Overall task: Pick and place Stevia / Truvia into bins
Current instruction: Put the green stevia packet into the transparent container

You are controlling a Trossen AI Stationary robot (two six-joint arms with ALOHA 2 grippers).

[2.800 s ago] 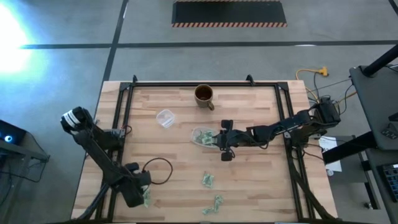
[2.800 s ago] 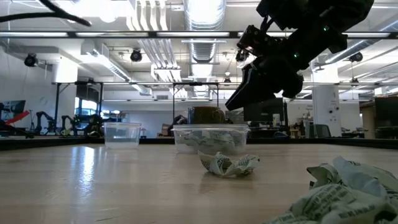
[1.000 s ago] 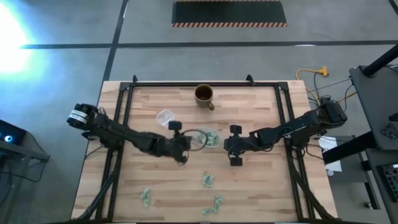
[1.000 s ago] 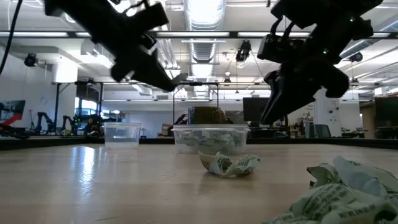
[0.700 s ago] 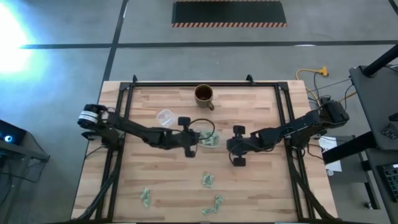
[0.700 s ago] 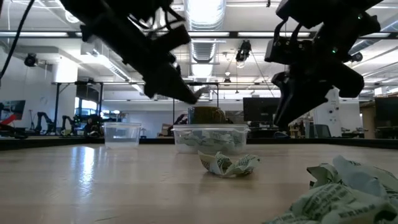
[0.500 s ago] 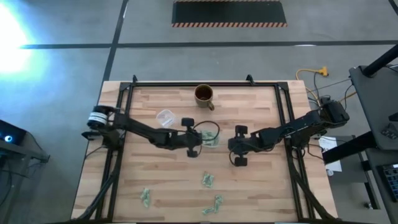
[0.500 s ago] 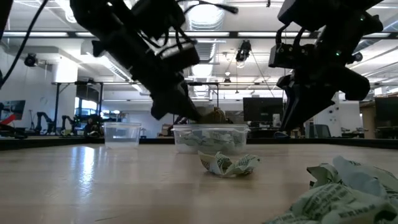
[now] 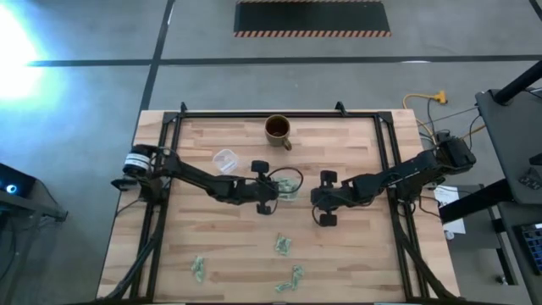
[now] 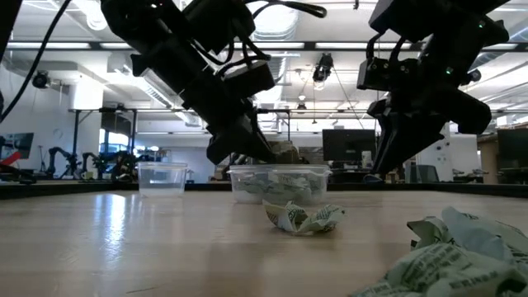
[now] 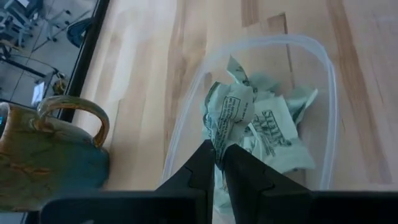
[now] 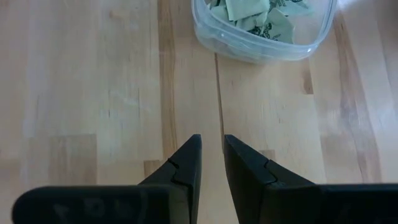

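The left end effector (image 11: 217, 163) was clenched on 1 sachet (image 11: 231, 111) and hung directly over the bin (image 11: 328, 81), the packet pinched between its fingers just above the pile inside. In the few seconds before, we saw this arm travel from the left side of the tabletop (image 9: 356, 254) toward the centre and come down over the bin, so the carry was finished and only the drop remained. We judged that the grip was beginning to loosen, but the packet had not yet left the fingers.

The right end effector (image 12: 211, 155) had moved away from the bin toward the right and hovered over bare wood just beside it. Its fingers stood a little apart with nothing between them. It seemed that it had cleared the space for the other arm.

The bin already held several sachets. On the high view, 3 more sachets lay well apart from it near the front edge: 1 in the middle (image 9: 283, 246), 1 at the front left (image 9: 198, 268) and 1 at the front (image 9: 295, 275). The low view showed a crumpled one (image 10: 302, 218) just in front of the bin.

The brown mug (image 9: 278, 130) and the small clear cup (image 9: 224, 160) stood behind the bin, untouched. We thought the task was perhaps half done.
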